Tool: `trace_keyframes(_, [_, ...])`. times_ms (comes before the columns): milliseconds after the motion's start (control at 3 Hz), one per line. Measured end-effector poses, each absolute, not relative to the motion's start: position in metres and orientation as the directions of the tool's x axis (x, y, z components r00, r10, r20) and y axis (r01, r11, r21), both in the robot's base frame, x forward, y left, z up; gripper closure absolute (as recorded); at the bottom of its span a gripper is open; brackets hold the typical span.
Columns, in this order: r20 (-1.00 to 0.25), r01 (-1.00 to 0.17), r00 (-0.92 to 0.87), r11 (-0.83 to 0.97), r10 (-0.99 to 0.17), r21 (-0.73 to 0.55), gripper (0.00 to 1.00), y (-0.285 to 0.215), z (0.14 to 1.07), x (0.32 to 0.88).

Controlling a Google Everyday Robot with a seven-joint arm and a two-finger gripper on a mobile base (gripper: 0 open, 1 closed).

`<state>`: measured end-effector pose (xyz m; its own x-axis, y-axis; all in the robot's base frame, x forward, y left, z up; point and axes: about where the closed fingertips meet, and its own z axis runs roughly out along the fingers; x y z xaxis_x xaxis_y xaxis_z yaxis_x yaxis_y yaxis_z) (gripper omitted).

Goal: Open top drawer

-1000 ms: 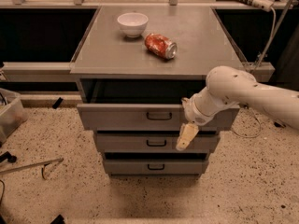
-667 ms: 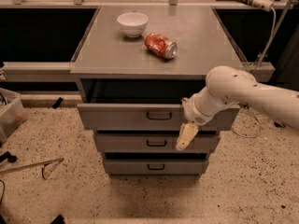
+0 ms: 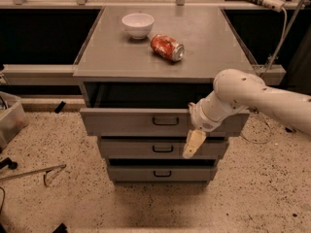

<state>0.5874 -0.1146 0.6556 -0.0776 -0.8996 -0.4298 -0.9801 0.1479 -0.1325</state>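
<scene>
gripper [image 3: 194, 143] sat below-right of the top drawer [image 3: 131, 123] handle [image 3: 165, 121]. The arm [image 3: 262, 98] was cut off by the right edge and hid part of the drawer front right of the handle. Drawer interior was dark under the tabletop [image 3: 121, 57], unreadable.

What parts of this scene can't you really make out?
Camera view: the top drawer's inside, dark under the tabletop.
Camera view: part of the middle drawer front, behind the hand hanging right of its handle.
Camera view: the arm's base, cut off by the right edge.
Camera view: the red can's label, too small.
</scene>
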Motion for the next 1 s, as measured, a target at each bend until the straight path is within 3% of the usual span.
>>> trace_keyframes(333, [-0.462,-0.978,-0.114,0.181,-0.879,-0.102,0.0,-0.1148,0.6677,0.5585])
trace_keyframes(1000, [-0.458,-0.981,-0.116,0.175,-0.881,-0.087,0.0,-0.1117,0.6648,0.5551])
